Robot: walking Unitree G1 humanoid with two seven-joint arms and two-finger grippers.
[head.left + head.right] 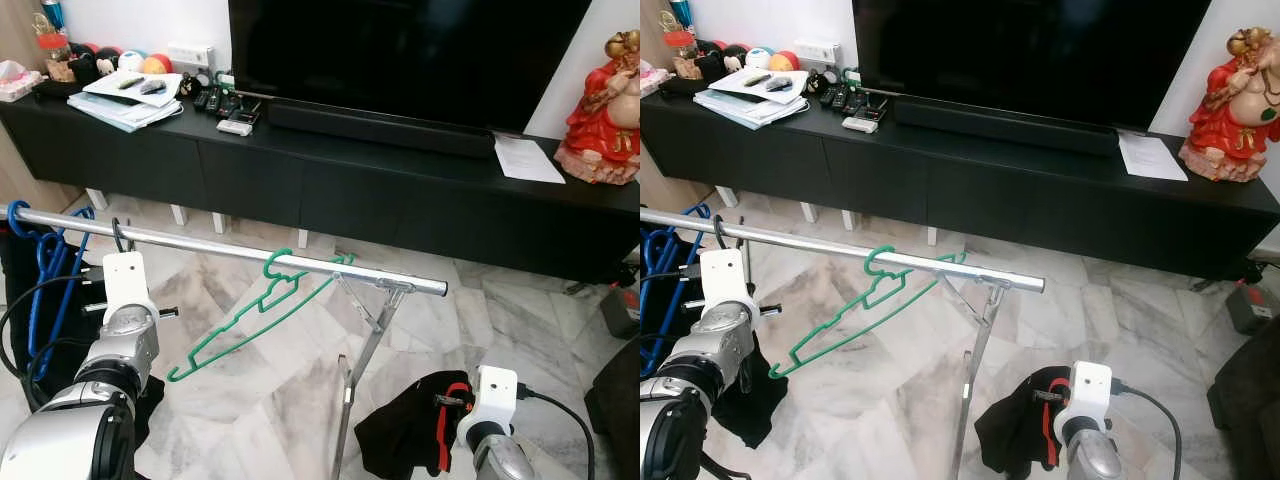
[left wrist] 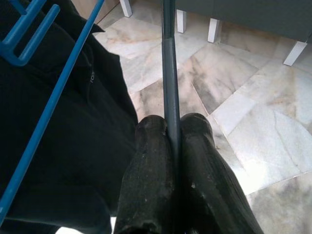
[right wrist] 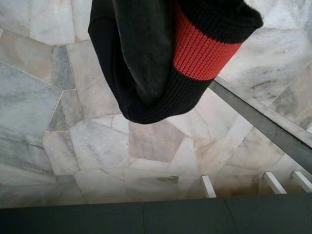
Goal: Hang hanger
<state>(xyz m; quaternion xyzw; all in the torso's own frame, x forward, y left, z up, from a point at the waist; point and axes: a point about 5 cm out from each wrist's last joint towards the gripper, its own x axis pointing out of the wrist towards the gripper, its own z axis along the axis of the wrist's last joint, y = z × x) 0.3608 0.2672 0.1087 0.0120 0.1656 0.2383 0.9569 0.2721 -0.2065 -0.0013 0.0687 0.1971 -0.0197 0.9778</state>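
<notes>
A green hanger (image 1: 262, 305) hangs by its hook on the silver rail (image 1: 230, 250), near the rail's right end, tilted down to the left. No gripper touches it. My left gripper (image 2: 174, 146) sits low at the rail's left part, shut, with a black hanger held between its fingers (image 2: 146, 175). My left wrist (image 1: 126, 285) shows just under the rail. My right wrist (image 1: 494, 396) is low at the right, with a black garment with a red band (image 3: 161, 53) hanging from that gripper.
A blue hanger (image 2: 46, 102) and dark clothing (image 2: 53, 146) hang at the rail's left end. The rack's folding legs (image 1: 365, 340) stand below its right end on the marble floor. Behind runs a long black TV console (image 1: 330, 170) with a red figurine (image 1: 605, 100).
</notes>
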